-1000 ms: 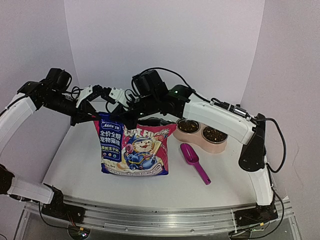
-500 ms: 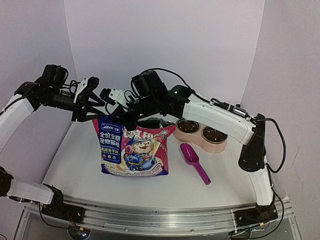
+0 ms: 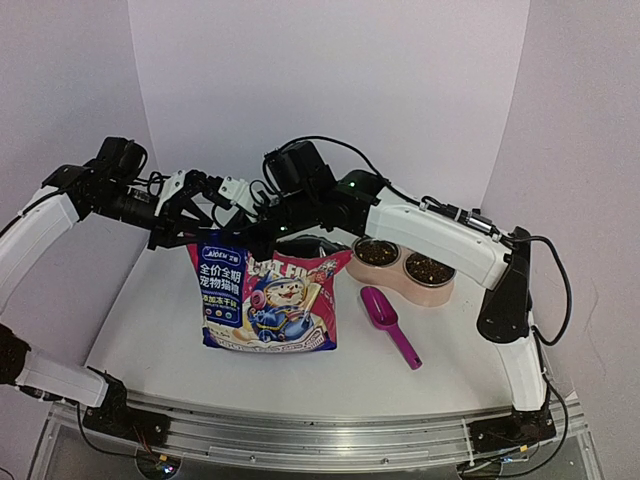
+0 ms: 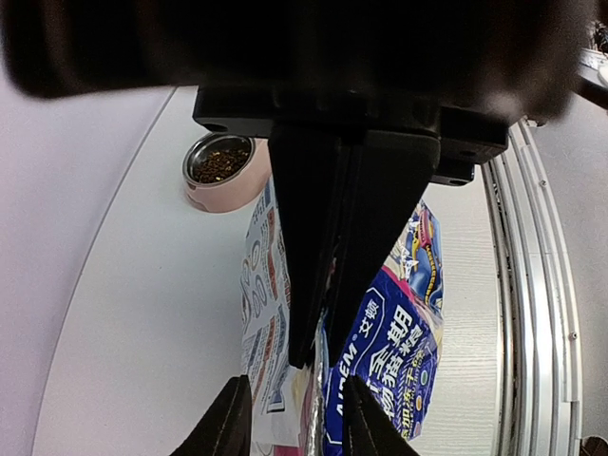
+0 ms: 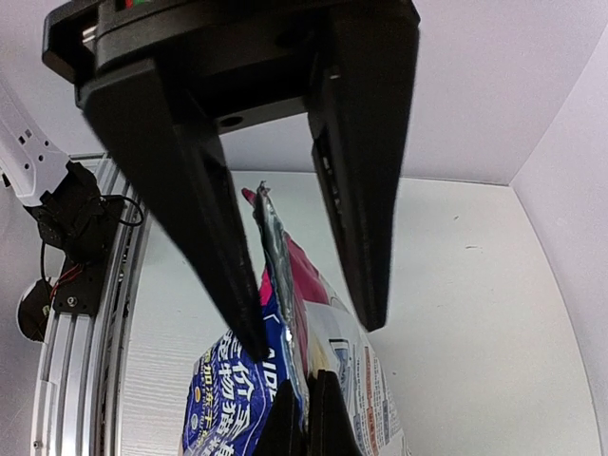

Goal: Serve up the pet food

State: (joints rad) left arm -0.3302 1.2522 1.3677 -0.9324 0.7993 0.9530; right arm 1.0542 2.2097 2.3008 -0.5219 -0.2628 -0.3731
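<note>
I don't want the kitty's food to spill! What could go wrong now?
The pouch might sag or tip: only the right gripper pinches its top edge, while the left gripper stands open around that edge. The two grippers are also very close together, so they could bump.

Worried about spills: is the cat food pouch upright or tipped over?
Upright: the pouch stands on its base, its open top edge uppermost.

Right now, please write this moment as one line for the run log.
left fingers: open, astride pouch top edge | right fingers: shut on pouch top | pouch: upright | scoop: on table
</note>
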